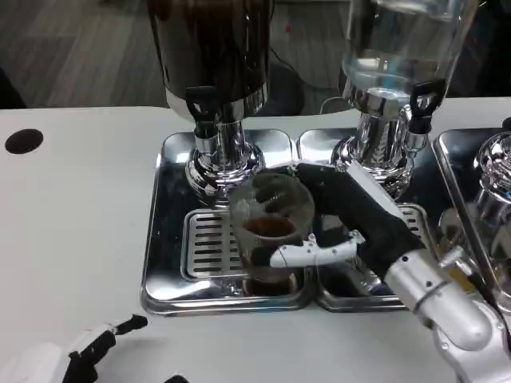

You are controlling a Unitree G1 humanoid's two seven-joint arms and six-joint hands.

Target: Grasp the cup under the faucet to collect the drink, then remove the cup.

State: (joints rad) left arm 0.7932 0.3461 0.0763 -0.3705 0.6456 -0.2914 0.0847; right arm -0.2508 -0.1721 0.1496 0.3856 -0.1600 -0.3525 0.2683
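The right hand (351,219) is gripping the cup (270,231), part-filled with dark drink, over the drip tray (168,239) just forward of the faucet (203,108), so any spills would drain.

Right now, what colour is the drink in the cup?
Dark brown drink in the clear cup; head view.

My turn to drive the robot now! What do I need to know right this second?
Right hand: holds the clear cup, fingers wrapped around it.
Left hand: waits at the table's near edge, holding nothing.
Cup: over the drip tray, just in front of the dark dispenser's faucet, with some brown drink inside.
Done: cup grasped, drink collected.
Left: carry the cup clear of the tray, probably slowly so nothing spills.
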